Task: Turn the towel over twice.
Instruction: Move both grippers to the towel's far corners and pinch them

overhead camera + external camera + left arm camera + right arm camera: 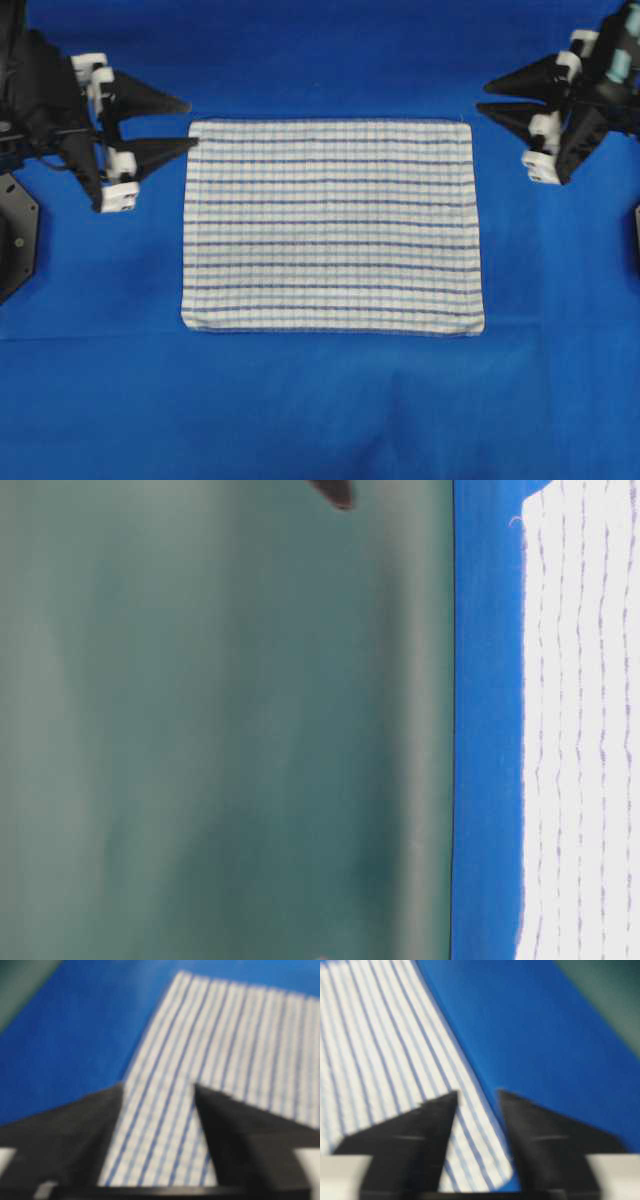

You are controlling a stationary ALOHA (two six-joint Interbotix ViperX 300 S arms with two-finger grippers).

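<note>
We see the towel (332,226) lying flat and spread out at the centre of the blue sheet (320,400). The left gripper (190,124) and right gripper (482,99) stand wide apart, empty, beside its far corners.

A plain blue sheet (320,400) covered the tabletop from edge to edge in the overhead view, lying flat but for faint creases toward its near side; in the table-level view the same sheet (485,730) showed as a narrow blue band; behind it stood a dull green backdrop (220,730), blurred and featureless; both wrist views caught a corner of that green beyond the blue (20,980) (610,995).
</note>
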